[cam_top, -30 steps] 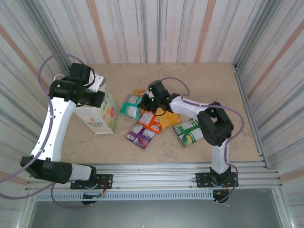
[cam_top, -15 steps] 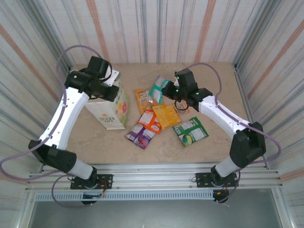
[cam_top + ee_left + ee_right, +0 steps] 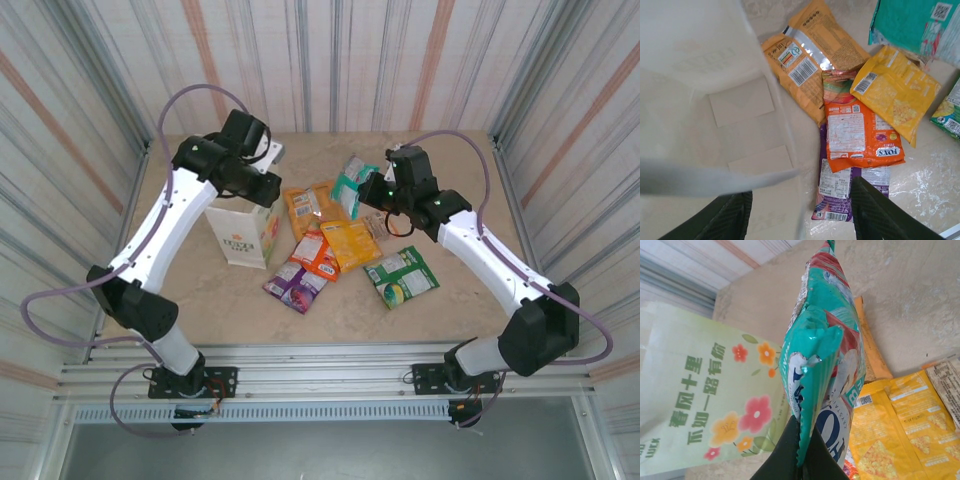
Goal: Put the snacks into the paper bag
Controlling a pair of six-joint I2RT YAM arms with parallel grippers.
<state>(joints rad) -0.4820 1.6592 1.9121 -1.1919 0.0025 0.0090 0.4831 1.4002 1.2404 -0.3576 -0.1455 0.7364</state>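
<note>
The white paper bag (image 3: 243, 232) stands upright left of centre, its flowered side (image 3: 705, 405) showing in the right wrist view. My left gripper (image 3: 268, 184) hovers over its top right edge. Its jaws (image 3: 800, 219) are open, one finger over the bag's inside (image 3: 700, 65) and one outside. My right gripper (image 3: 373, 192) is shut on the teal packet (image 3: 352, 179), which hangs in the air (image 3: 822, 355) to the right of the bag. On the table lie an orange packet (image 3: 304, 204), a yellow-orange one (image 3: 351, 243), a red-orange one (image 3: 316, 255), a purple one (image 3: 295, 283) and a green one (image 3: 400, 277).
Striped walls close in the table (image 3: 460, 180) at the left, back and right. A metal rail (image 3: 330, 360) runs along the near edge. Bare tabletop lies at the back and far right.
The left arm dragged the bag to the right towards the packets, then its jaws opened. The right gripper lifted the teal packet off the pile and carried it back and to the right.
</note>
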